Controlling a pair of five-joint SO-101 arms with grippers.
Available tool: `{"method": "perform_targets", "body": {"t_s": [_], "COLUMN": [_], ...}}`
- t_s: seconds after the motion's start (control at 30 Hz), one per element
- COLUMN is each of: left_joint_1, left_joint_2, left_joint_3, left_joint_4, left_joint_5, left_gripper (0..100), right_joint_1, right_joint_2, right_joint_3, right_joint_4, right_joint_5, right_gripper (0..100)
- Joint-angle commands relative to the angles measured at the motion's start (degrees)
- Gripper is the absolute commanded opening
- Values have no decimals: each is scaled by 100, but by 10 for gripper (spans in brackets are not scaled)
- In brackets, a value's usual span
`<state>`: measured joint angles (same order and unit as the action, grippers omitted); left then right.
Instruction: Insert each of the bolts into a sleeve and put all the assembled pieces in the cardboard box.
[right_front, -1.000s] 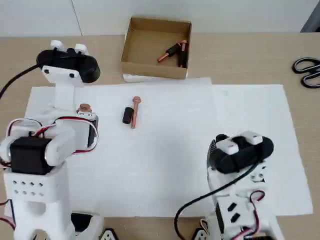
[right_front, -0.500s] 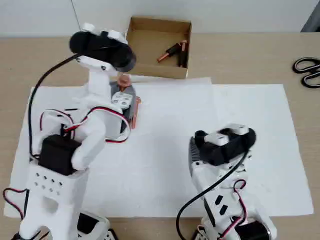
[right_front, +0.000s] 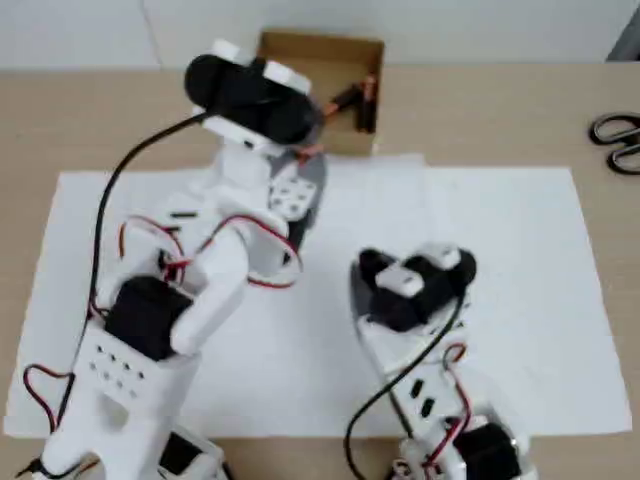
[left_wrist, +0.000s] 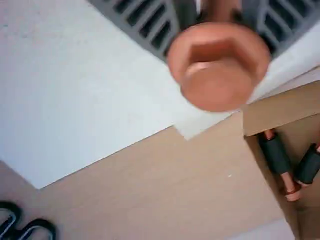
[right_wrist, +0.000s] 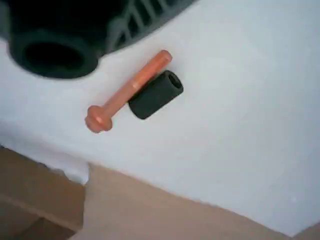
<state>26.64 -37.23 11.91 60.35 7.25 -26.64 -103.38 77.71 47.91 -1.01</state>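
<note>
Copper bolt lies touching black sleeve; two assembled pieces inside cardboard box.

Your left arm: white printed shell, black servo block, black wrist housing, black cable, loose red, white and black wires, base plate dotted with holes. Your left gripper: grey slotted faces. Your right arm: white shell, black wrist housing, black cable, red wires.

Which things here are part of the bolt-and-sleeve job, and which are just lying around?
Job: gripped bolt; gripped sleeve; loose bolt and loose sleeve, side by side; cardboard box; assembled pieces inside it.
Lying about: scissors; white sheet.
</note>
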Motion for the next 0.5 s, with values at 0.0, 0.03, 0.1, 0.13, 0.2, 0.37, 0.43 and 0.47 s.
{"method": "perform_targets", "body": {"t_s": [0.0,0.03,0.1,0.13,0.2,0.37,0.43,0.47], "left_joint_1": [202,246,264,264,264,237,237,237], "left_joint_2": [-149,-158,-158,-158,-132,-149,-158,-167], "left_joint_3": [-22,-22,-22,-13,-4,286,444,532], "left_joint_4": [-229,-202,-193,-202,-193,-220,-360,-475], "left_joint_5": [237,264,273,273,510,1451,1415,1354], "left_gripper": [6,6,6,6,6,6,6,6], "right_joint_1": [-13,-4,-4,-4,-4,4,4,4], "right_joint_2": [-66,-66,-66,-66,-66,-66,-66,-66], "right_joint_3": [273,404,633,721,800,800,800,800], "right_joint_4": [-778,-936,-1165,-1253,-1411,-1481,-1473,-1473], "right_joint_5": [70,62,62,62,62,62,62,62], "right_gripper": [4,4,4,4,4,4,4,4]}}
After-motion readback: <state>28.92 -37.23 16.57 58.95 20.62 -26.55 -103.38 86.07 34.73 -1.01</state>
